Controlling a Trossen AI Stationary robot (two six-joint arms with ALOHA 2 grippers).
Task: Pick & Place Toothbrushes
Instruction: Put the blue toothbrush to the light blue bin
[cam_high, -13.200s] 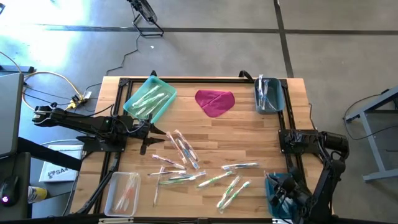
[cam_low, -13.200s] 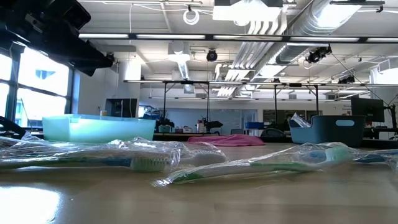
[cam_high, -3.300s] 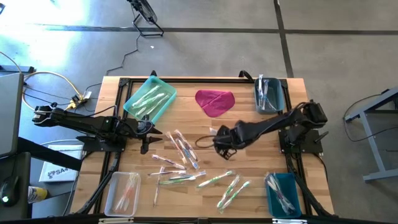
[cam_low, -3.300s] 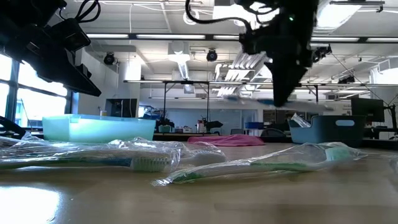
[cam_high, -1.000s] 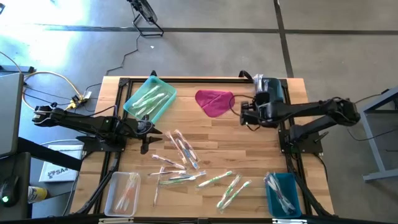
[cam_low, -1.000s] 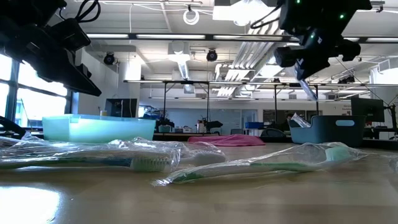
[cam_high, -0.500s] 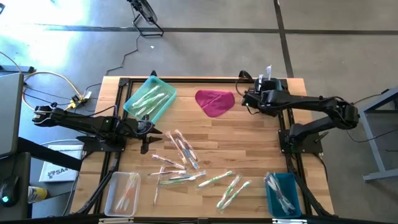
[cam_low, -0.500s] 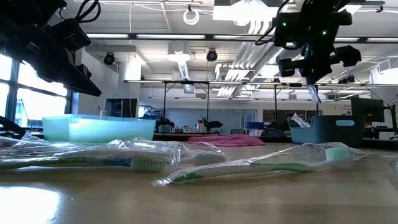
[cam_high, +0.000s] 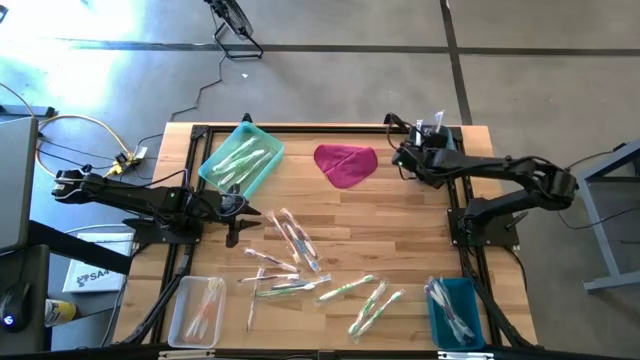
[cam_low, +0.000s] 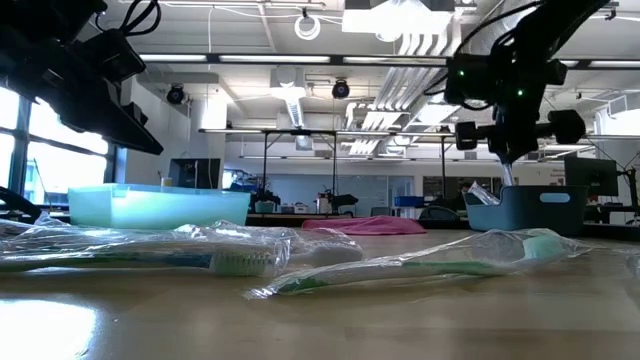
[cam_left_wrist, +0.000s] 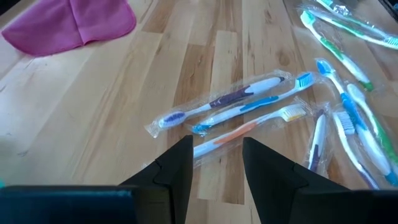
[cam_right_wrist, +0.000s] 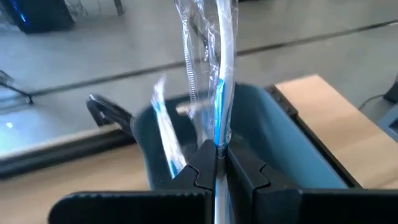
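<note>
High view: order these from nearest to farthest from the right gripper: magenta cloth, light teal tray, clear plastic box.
Right gripper, far right.
1. Magenta cloth, far middle.
2. Light teal tray, far left.
3. Clear plastic box, near left corner.

The tabletop is pale wood in plank stripes. A magenta cloth lies on it, with a mint-green tray, a slate-blue bin, a teal bin and a clear tray. The toothbrushes show blue, green, orange and white under shiny clear wrap. Both arms are black.
</note>
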